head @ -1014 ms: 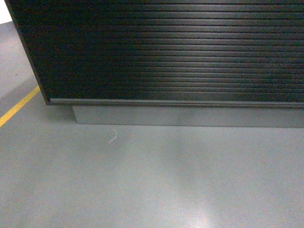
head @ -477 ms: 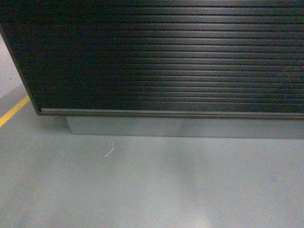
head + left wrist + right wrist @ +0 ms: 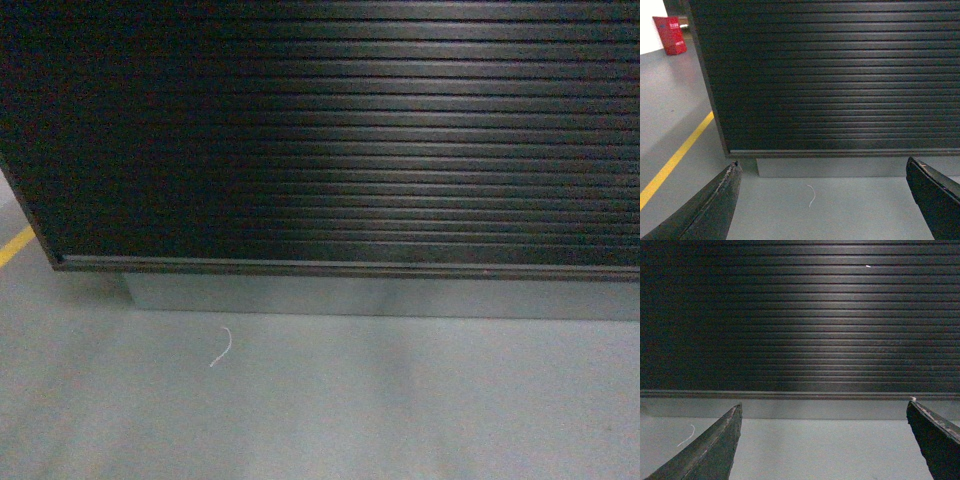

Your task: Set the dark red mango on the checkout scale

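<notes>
The ribbed black front of the checkout (image 3: 340, 140) fills the upper part of the head view, and also shows in the left wrist view as checkout (image 3: 840, 75) and in the right wrist view as checkout (image 3: 800, 320). Its top is out of view. The dark red mango and the scale are out of view. My left gripper (image 3: 822, 167) stands open with nothing between its fingers, low above the floor before the counter's left corner. My right gripper (image 3: 824, 407) is open too and empty, facing the counter's front.
A grey plinth (image 3: 380, 298) runs under the counter. On the grey floor lies a small white curl of string (image 3: 221, 347), seen also as string (image 3: 811, 195). A yellow floor line (image 3: 675, 160) runs left of the counter, with a red box (image 3: 670, 35) far behind.
The counter front has grown and slid down and left in the head view; the yellow line has nearly left the frame. The base has come closer to the counter.
</notes>
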Controlling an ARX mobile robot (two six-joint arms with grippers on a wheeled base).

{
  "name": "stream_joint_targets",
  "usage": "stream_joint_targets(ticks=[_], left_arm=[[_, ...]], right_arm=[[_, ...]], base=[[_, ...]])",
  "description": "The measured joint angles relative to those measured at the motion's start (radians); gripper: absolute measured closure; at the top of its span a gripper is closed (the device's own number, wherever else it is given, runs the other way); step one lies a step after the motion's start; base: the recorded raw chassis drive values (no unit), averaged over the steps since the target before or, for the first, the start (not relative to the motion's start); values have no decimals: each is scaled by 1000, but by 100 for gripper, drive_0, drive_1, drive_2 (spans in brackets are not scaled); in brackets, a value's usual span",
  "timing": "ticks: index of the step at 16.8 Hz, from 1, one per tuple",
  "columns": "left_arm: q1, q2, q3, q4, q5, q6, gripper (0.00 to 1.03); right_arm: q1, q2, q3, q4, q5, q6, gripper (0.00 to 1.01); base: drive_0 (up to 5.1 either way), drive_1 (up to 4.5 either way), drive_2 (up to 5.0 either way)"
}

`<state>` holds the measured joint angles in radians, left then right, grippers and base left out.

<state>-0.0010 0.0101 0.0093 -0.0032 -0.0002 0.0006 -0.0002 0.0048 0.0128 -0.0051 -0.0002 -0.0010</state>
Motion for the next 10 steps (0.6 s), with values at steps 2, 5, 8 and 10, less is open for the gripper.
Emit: stream_joint_targets(ticks=[2, 5, 8, 10], left_arm=[[0, 0, 0, 0, 0, 0, 5], [0, 0, 0, -1, 0, 0, 5], [0, 0, 0, 0, 0, 0, 5], [0, 0, 0, 0, 0, 0, 5]], right_arm=[[0, 0, 0, 1, 0, 0, 3], [0, 0, 0, -1, 0, 0, 3], [0, 0, 0, 1, 0, 0, 3], [0, 0, 0, 1, 0, 0, 3]], base=[[-15, 255, -284], [-4, 266, -273], [-7, 263, -277], [-9, 261, -278]])
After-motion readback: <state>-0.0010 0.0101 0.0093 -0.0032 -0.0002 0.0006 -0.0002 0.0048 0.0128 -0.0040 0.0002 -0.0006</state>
